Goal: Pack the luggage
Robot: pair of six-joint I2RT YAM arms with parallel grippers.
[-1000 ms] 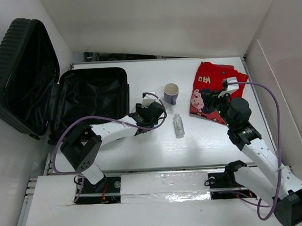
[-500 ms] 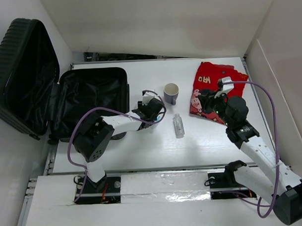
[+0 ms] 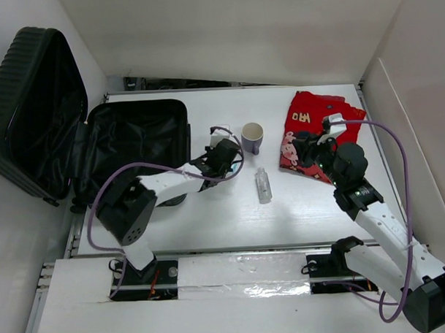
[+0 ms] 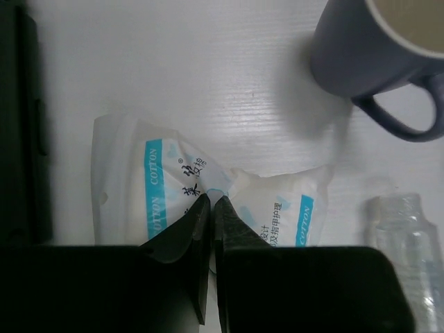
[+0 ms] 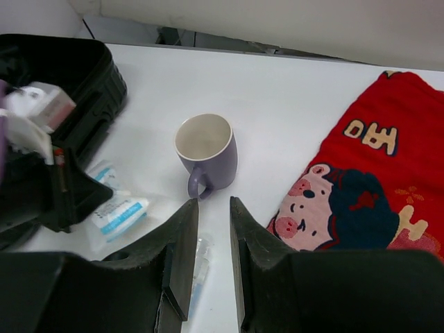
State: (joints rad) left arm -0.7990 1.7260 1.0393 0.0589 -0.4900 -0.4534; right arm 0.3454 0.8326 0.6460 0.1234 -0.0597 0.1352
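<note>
White tabletop [image 3: 210, 218] and pale walls frame the scene, and the purple mug [image 3: 252, 136] near the middle serves as the marker. Well away from the mug on the left arm's side, the luggage [image 3: 7, 72] lies wide open, its base flat on the table and its ribbed lid leaning back against the wall. Just beside the mug on that same side, the left gripper [image 4: 212, 201] has its jaws pinched together on the film of a cotton-pad packet [image 4: 132, 187], which puckers around the tips. A clear bottle [image 3: 263, 185] lies just nearer the arms than the mug, and a red printed garment [image 3: 316, 127] is spread on the mug's other side. The right gripper [image 5: 213, 205] hovers above the garment, jaws partly apart and holding nothing. The suitcase looks stiff, bulky and unlikely to roll on its casters. It is probably best left in place while loading, then closed by the lid's rim.
</note>
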